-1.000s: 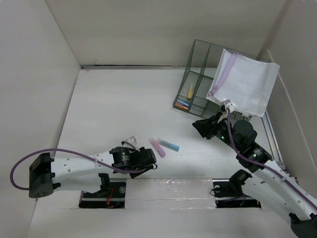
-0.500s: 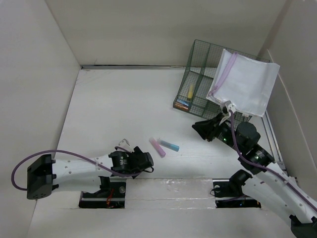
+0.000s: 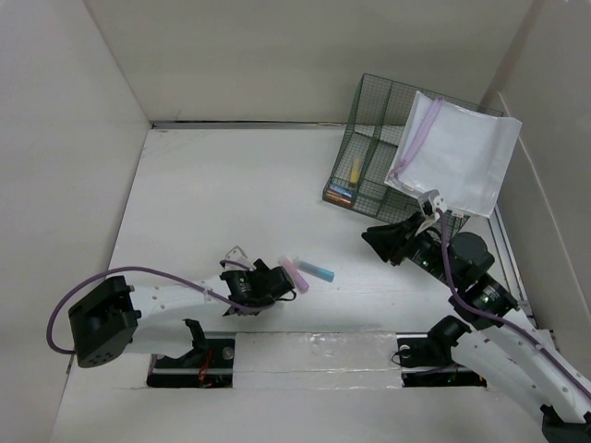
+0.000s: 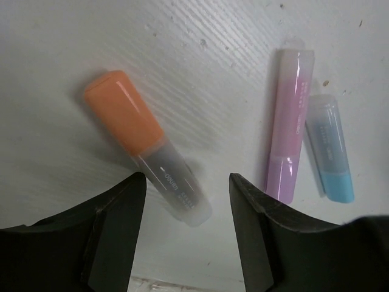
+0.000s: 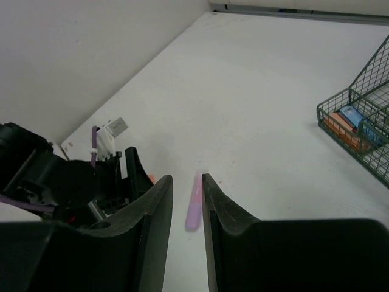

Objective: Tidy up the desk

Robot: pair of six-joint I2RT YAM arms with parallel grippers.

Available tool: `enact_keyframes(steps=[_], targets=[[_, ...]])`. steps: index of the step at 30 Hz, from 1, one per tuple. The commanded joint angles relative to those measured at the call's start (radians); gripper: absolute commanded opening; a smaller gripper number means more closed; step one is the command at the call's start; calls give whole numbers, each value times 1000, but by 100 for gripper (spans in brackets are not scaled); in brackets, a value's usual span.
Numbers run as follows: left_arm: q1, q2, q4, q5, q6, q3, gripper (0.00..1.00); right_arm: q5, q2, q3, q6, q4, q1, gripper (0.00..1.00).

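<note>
The white desk [image 3: 231, 185] holds three highlighters near its front. In the left wrist view an orange-capped highlighter [image 4: 143, 143] lies with its clear end between my open left gripper [image 4: 185, 225] fingertips, untouched. A pink highlighter [image 4: 289, 149] and a blue one [image 4: 331, 155] lie side by side to its right. From above, the left gripper [image 3: 272, 281] hides the orange one; the pink [image 3: 295, 273] and blue [image 3: 319, 272] show beside it. My right gripper [image 3: 383, 242] hovers empty with its jaws a narrow gap apart [image 5: 187, 207].
A green wire-mesh basket [image 3: 369, 138] stands at the back right with small items in its compartments. A clear zip bag [image 3: 457, 152] leans over its right side. White panels wall the desk on the left, back and right.
My left gripper has swung forward and down, ending low over the orange highlighter beside the pink one. The right arm has shifted only slightly.
</note>
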Motion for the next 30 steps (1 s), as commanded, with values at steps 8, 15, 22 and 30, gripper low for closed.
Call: enact_keyframes(steps=[8, 15, 22, 30], targets=[[214, 104, 211, 9, 319, 29, 43, 22, 41, 19, -4, 32, -6, 32], [223, 322, 162, 21, 535, 190, 37, 35, 76, 16, 6, 60, -6, 48], [187, 443, 127, 32, 580, 236, 24, 52, 90, 16, 6, 63, -6, 48], [187, 364, 96, -2, 582, 239, 0, 61, 84, 20, 6, 63, -6, 49]])
